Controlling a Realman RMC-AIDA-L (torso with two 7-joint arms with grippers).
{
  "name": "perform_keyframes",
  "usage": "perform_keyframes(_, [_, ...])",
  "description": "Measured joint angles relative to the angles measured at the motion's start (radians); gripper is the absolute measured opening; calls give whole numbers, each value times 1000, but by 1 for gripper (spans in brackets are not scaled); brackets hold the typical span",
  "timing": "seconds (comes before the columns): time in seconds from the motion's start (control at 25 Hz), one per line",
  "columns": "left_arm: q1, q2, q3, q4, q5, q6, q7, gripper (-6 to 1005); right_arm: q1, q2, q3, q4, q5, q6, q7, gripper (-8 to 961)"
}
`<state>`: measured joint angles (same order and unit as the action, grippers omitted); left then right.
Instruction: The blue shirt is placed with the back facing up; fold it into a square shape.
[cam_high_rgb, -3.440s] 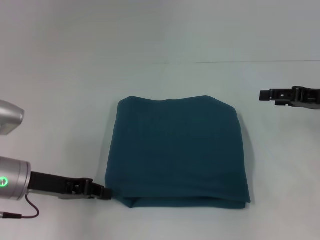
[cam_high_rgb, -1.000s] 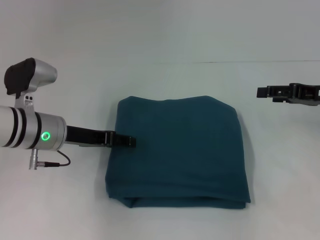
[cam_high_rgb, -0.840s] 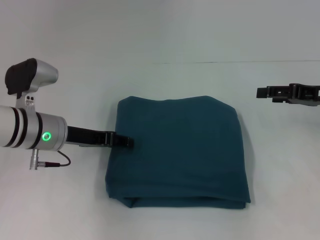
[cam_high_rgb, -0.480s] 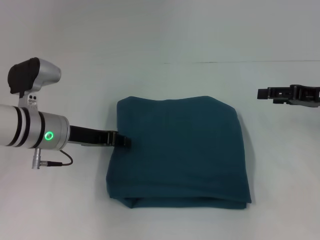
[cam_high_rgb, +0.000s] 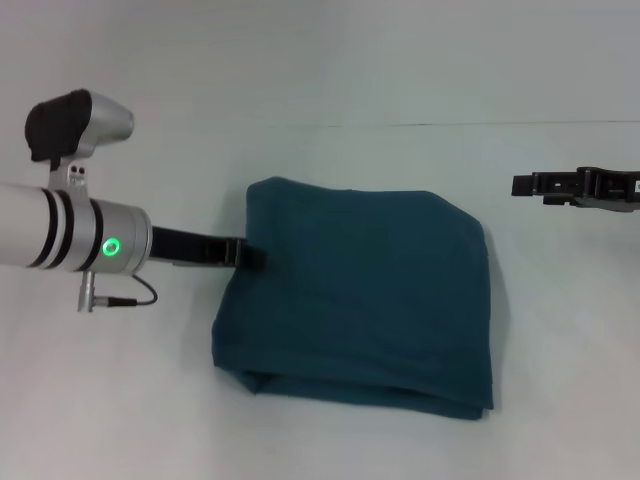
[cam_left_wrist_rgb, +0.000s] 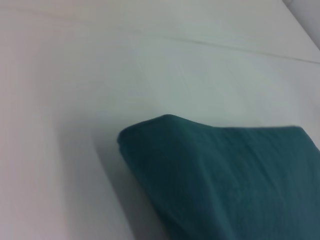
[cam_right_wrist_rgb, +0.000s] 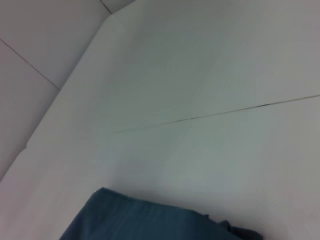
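Basically soft, limp blue shirt (cam_high_rgb: 360, 295); best pinched at 9 o'clock edge by left gripper (cam_high_rgb: 256, 256); finger state unclear.

The work surface is a plain white table (cam_high_rgb: 330, 440), matte and evenly lit, with soft shadows only. A thin dark seam (cam_high_rgb: 480, 124) runs straight across the table toward its far side. Beyond the seam the white surface continues unbroken. In the right wrist view, the table's edge (cam_right_wrist_rgb: 65, 82) meets a pale wall (cam_right_wrist_rgb: 30, 30).
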<state>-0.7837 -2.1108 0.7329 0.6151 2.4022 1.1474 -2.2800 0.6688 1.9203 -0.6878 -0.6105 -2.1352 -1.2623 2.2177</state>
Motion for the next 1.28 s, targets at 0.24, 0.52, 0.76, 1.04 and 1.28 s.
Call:
perform_keyframes(0.24, [-14, 0, -8, 0, -5, -53, -6, 73, 0, 0, 1, 0, 0, 0, 0, 757])
perform_keyframes(0.52, [-10, 2, -17, -4, -35, -82, -10, 89, -1, 0, 1, 1, -2, 0, 3, 757])
perform_keyframes(0.76, [13, 12, -82, -30, -69, -94, -20, 102, 0, -2, 1, 2, -4, 0, 4, 758])
perform_keyframes(1.04, [55, 20, -182, -49, -80, -50, -21, 118, 0, -3, 1, 2, -4, 0, 4, 758])
perform_keyframes(1.28, [83, 13, -191, -47, -80, -1, -22, 131, 1, -4, -2, -2, -5, 0, 5, 756])
